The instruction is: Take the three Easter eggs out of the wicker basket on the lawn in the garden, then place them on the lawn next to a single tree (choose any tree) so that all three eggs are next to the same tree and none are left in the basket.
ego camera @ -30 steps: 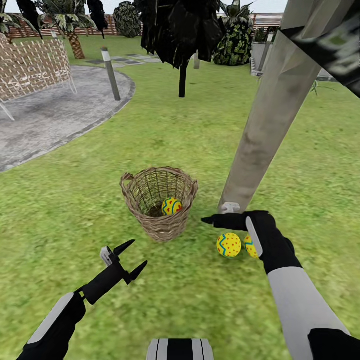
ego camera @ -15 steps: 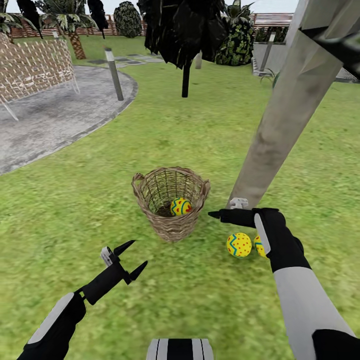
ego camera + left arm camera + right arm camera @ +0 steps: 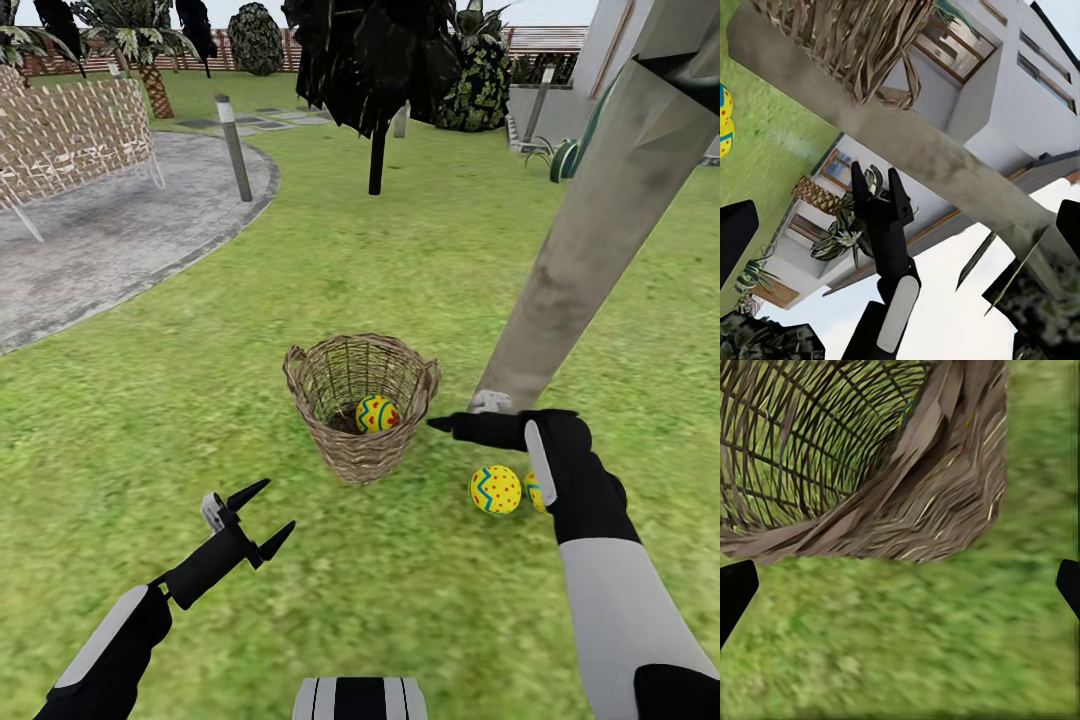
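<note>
Right gripper (image 3: 470, 420) extends level, jaws parted and empty, tips just beside the wicker basket (image 3: 362, 405) rim. Left gripper (image 3: 258, 518) hovers low over the lawn (image 3: 300, 290), jaws spread, empty. The basket stands upright, one egg (image 3: 377, 413) inside; two eggs (image 3: 496, 489) lie below the right gripper, near the tree (image 3: 585, 240) trunk.

A grey paved patio (image 3: 110, 240) curves along the far left, with a woven bench (image 3: 70, 140) standing on it and a short post (image 3: 236, 148) at its rim. Beyond stand a black-trunked tree (image 3: 377, 150), a palm (image 3: 150, 80) and a white house (image 3: 1020, 97).
</note>
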Robot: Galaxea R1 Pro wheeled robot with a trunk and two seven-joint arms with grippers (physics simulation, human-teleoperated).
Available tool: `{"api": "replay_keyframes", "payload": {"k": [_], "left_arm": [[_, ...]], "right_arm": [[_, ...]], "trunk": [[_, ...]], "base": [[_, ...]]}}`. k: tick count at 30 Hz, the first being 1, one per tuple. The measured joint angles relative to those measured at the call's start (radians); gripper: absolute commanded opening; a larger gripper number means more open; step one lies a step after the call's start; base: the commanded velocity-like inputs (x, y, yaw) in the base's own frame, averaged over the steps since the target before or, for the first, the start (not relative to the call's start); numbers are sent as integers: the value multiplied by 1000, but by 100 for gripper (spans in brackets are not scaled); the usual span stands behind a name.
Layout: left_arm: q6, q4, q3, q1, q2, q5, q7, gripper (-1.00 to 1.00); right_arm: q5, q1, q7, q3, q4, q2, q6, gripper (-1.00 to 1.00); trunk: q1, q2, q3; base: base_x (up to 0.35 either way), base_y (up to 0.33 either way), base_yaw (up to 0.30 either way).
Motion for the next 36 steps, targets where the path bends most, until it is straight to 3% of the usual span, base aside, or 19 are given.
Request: {"api": "replay_keyframes", "payload": {"k": [6,23,36], "left_arm": [[0,1,-2,0,0,0,1,100],[0,4,-4,0,-1,-1,1,100],[-2,9,-1,0,0,1,0,100]], "right_arm": [[0,1,0,-11,-1,-1,1,100],[-1,2,0,-11,-1,-1,0,100],[-3,2,0,-9,7,1,-2,100]], "trunk": [[0,0,0],[-8,4,66],[-8,4,66]], "base": [[0,0,0],[0,0,0],[24,86,0]]}}
